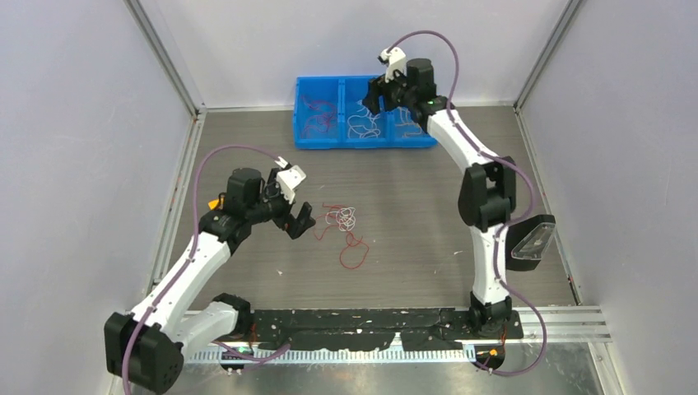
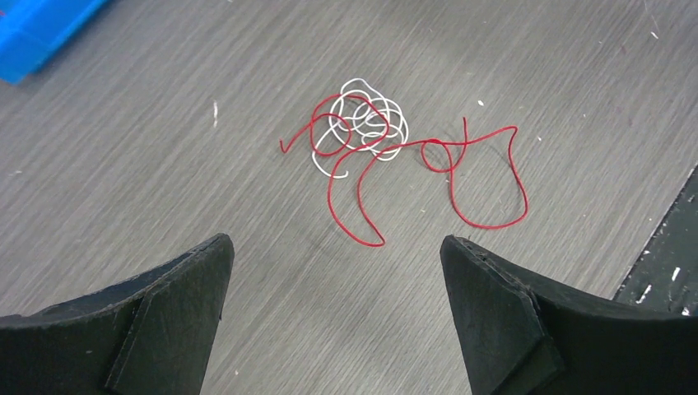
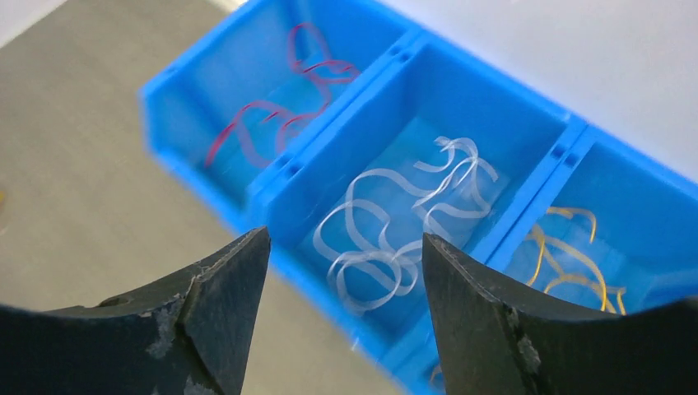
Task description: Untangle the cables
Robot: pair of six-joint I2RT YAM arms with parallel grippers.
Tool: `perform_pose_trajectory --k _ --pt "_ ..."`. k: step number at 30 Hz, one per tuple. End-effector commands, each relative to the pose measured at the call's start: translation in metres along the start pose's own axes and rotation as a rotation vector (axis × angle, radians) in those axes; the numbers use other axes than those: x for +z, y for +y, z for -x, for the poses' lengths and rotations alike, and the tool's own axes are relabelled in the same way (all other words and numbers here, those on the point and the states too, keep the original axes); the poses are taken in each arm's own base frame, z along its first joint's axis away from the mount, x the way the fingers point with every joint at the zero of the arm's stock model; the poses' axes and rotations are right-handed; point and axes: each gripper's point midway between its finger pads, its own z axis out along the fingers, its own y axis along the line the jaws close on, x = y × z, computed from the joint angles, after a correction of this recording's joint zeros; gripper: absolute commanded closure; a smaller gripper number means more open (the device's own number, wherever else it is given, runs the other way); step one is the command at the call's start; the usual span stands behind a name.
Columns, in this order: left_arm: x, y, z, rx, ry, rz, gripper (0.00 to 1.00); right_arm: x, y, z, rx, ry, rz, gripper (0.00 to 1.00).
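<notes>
Tangle (image 2: 362, 132) of red and white cables lies on table (image 1: 411, 247), just right of left gripper (image 2: 337, 239). Sorted strands sit by colour in blue bin (image 1: 306, 141), far side. Step, judged: picking the next strand. Next move calls for pinching one red loop clear of the white knot. Jaws: left gripper wide, empty; right gripper (image 3: 346, 239) parted over the bin's middle compartment, holding nothing.

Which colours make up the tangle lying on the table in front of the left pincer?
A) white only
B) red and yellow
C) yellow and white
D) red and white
D: in the left wrist view the tangle shows only red and white strands, no yellow.
</notes>
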Motion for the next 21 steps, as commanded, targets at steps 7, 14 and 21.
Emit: perform_pose_trajectory --k 7,14,21 --pt "0.033 -0.006 0.001 -0.237 0.070 -0.115 0.15 -0.169 0.137 -0.073 0.169 0.395 0.427 0.31" --pt "0.065 0.004 -0.005 -0.396 0.170 -0.130 0.23 -0.215 0.202 -0.144 0.232 0.561 0.555 0.32" --pt "0.076 0.004 -0.037 -0.466 0.278 -0.119 0.22 -0.224 0.239 -0.194 0.231 0.675 0.620 0.25"
